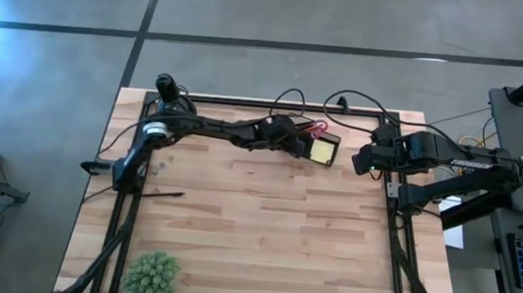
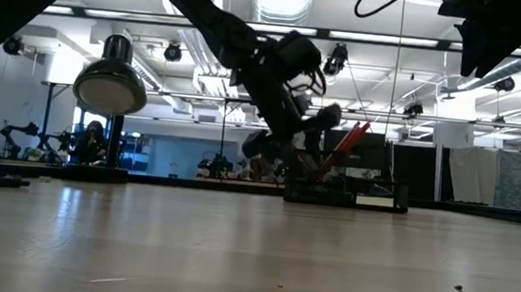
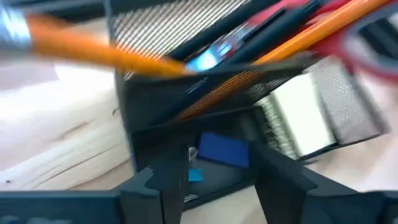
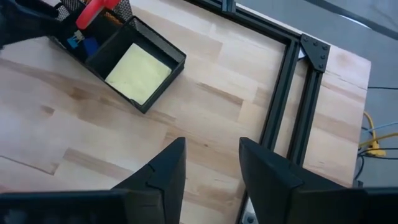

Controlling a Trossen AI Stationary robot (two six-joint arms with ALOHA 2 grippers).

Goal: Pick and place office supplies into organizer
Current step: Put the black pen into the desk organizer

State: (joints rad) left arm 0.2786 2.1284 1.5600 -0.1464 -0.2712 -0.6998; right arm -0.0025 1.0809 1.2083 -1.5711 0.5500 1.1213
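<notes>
While our left gripper (image 1: 301,148) hangs with jaws apart over the small black mesh organizer (image 1: 321,150) near the table's far edge, seemingly releasing a supply, we judge it must next fetch the black pen (image 1: 164,194) by the left edge; right gripper (image 1: 363,161) waits, jaws apart.
</notes>
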